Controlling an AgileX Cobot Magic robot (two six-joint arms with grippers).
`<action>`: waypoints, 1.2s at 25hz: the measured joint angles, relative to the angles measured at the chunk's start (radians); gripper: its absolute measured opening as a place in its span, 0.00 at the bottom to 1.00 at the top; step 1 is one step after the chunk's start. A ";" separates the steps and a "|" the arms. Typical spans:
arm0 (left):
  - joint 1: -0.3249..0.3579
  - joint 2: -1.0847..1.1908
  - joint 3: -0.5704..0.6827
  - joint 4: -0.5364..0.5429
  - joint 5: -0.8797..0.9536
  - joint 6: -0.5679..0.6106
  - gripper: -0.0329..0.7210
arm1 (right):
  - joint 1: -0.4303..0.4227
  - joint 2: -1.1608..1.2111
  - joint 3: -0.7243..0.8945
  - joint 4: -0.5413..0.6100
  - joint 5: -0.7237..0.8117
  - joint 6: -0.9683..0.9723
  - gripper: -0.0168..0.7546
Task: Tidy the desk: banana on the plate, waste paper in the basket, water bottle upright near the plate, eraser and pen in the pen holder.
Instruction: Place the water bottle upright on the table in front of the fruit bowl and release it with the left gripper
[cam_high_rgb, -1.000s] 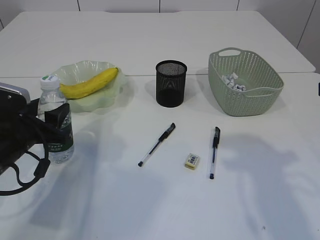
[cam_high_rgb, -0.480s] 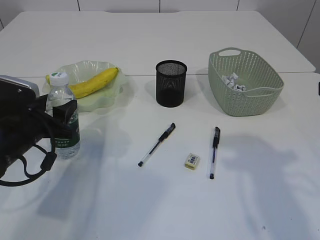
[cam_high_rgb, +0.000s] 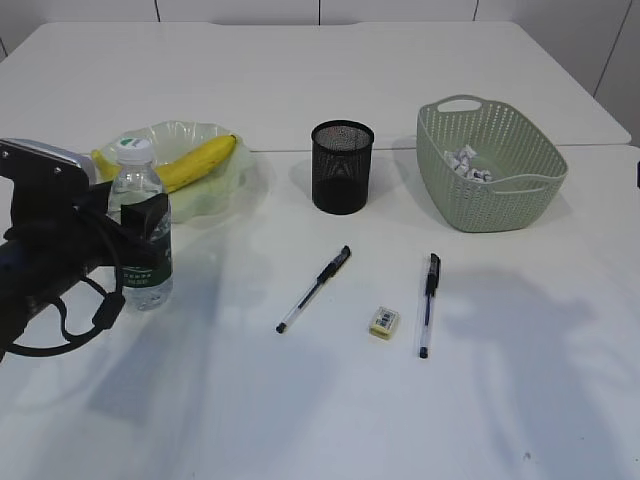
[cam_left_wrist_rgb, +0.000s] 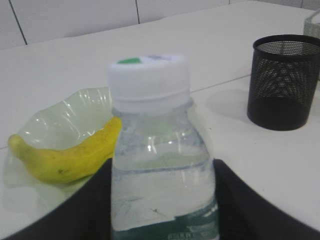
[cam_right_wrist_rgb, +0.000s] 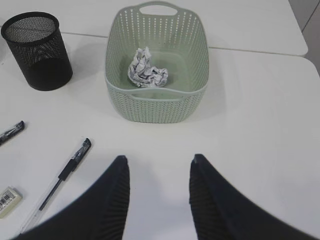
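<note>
Two jobs look done already: the banana (cam_high_rgb: 190, 163) lies in the plate (cam_high_rgb: 225, 185) and crumpled paper (cam_right_wrist_rgb: 145, 69) sits in the basket (cam_high_rgb: 520, 195). Your left gripper (cam_high_rgb: 140, 235) is pinching the water bottle (cam_high_rgb: 142, 235) around its body, upright, just near-left of the plate. Set its base flat on the table (cam_high_rgb: 330, 400) beside the ruffled rim without nudging it, part the fingers evenly, then back away level so the bottle does not tip. Your right gripper (cam_right_wrist_rgb: 157, 192) hangs spread and empty near the basket. Both pens (cam_high_rgb: 313, 289) (cam_high_rgb: 427, 303) and the eraser (cam_high_rgb: 384, 322) lie on the near table, apart from the pen holder (cam_high_rgb: 342, 166). You can see a barcode sticker on the eraser and a dark green bottle label, but its lettering is unreadable.
</note>
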 joint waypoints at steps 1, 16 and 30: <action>0.002 0.000 0.000 0.015 0.001 0.000 0.52 | 0.000 0.000 0.000 0.000 0.000 0.000 0.41; 0.002 0.001 -0.002 0.012 0.002 -0.002 0.52 | 0.000 0.000 0.000 0.000 -0.002 0.000 0.41; 0.002 0.001 -0.002 0.016 0.002 -0.003 0.52 | 0.000 0.000 0.000 0.000 -0.002 0.000 0.41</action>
